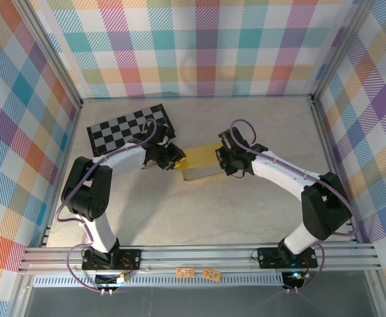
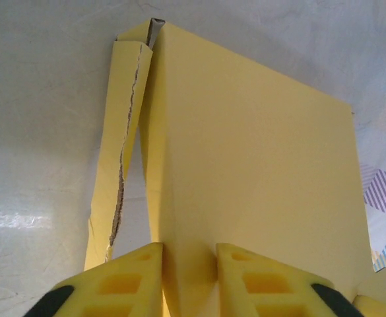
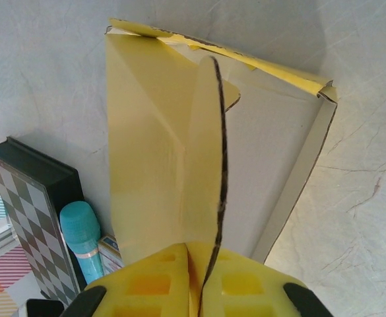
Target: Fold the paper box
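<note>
Your left arm (image 1: 123, 158) is arching up from its base at 7 o'clock and bending toward the middle of the table (image 1: 199, 211), and it is setting the left gripper (image 1: 169, 157) against the 9 o'clock side of the paper box (image 1: 202, 162). Your right arm (image 1: 278, 173) is curving in from 5 o'clock, and the right gripper (image 1: 227, 158) is meeting the box at its 3 o'clock side. In the left wrist view the left gripper (image 2: 189, 261) is closing on a folded yellow wall of the box (image 2: 245, 165), its fingers (image 2: 140, 271) still apart on either side of the crease, while a loose torn-edged strip is hanging off toward 10 o'clock. In the right wrist view the right gripper (image 3: 202, 264) is clamping tight on an upright flap, which is standing inside the half-formed box (image 3: 146, 152) over its pale inner floor. The checkered board (image 1: 130, 129) is lying at 10 o'clock from the box, with a teal tube (image 3: 82, 238) leaning just beside it.
</note>
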Motion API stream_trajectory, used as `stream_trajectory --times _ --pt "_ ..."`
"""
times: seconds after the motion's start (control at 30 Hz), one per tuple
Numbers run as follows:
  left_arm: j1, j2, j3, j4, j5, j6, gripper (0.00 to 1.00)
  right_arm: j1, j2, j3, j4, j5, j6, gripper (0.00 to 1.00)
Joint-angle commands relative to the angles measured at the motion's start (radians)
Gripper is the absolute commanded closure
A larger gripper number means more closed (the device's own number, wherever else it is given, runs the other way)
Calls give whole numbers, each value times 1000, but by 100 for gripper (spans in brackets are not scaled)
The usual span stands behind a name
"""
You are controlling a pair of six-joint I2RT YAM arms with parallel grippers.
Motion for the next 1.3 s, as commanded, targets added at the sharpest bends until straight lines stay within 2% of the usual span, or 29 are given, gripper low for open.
stream_trajectory --times 0.0,0.1,0.2,0.4,0.47,0.57,0.73,0.83,0.9,0.97,1.03,1.27 --pt "-24 -27 -14 33 54 -6 81 8 27 -20 -53 -54 -9 90" --pt "-24 -26 -12 7 45 17 83 7 24 -15 -79 -59 -18 89" --pt "-24 -20 -1 -59 31 63 85 8 15 -9 -124 -62 -44 81" --pt "-24 -3 3 -127 13 149 86 -9 -23 73 -271 -72 -239 51" --pt "-24 -4 10 -152 1 174 86 -18 -58 108 -332 -89 -320 43" --pt "-24 -1 20 -177 -9 203 87 -35 -112 180 -433 -120 -439 37" --pt "-24 9 48 -209 -20 236 86 -119 -147 281 -580 -167 -641 36" --pt "-24 14 64 -223 -20 251 86 -263 -94 266 -564 -298 -807 38" --pt "-24 22 72 -231 -20 260 85 -319 -8 279 -563 -375 -929 41" --pt "-24 30 81 -236 -18 267 85 -327 106 328 -587 -426 -1046 46" --pt "-24 37 86 -236 -15 271 85 -327 181 355 -581 -473 -1093 47" --pt "-24 55 94 -240 -9 279 85 -317 278 375 -526 -553 -1106 49"
